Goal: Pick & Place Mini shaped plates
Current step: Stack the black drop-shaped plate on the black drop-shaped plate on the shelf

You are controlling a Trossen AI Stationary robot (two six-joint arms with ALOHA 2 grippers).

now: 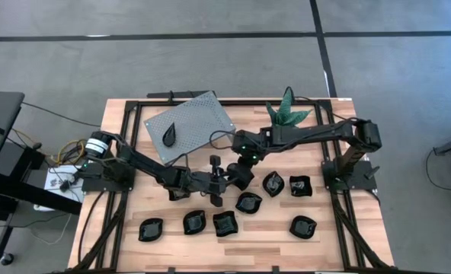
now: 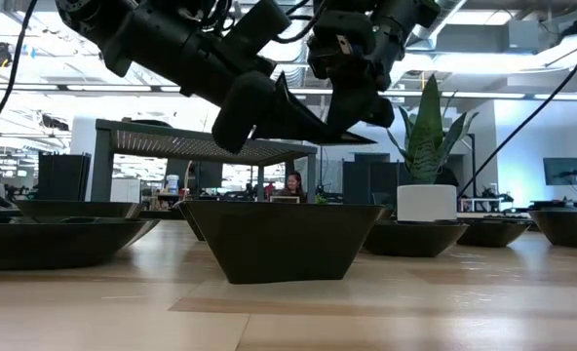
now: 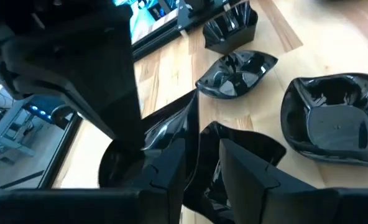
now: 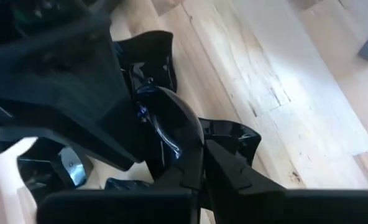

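Note:
Both arms meet over the table's middle, with one glossy black mini plate (image 1: 227, 177) lifted between them. My left gripper (image 1: 216, 180) comes from the left and is part open around it. My right gripper (image 1: 239, 175) comes from the right and is shut on it. In the low view the plate (image 2: 320, 127) hangs above the plates on the table. A teardrop plate (image 1: 169, 135) lies on the grey perforated stand (image 1: 203, 114). Several more black plates (image 1: 225, 223) rest flat on the wooden table, near the front edge and toward the right. My left gripper has the plate's thin rim (image 3: 191, 134) between its two open fingers, which come level from the table's left. The plate is lifted clear and stands on edge between the fingers (image 3: 162, 171). My right gripper pinches the curved rim (image 4: 183, 127) on the opposite side of the same plate between its two fingers (image 4: 230, 168), slanting down from the table's right. The plate is clear of the table, tilted on edge.
The green spiky plant in its white pot (image 1: 288, 113) stands at the far edge, right of the stand. Plates lie directly under and beside the grippers (image 1: 248, 202) (image 1: 273, 183). Bare wood (image 1: 363, 236) shows at the near right corner.

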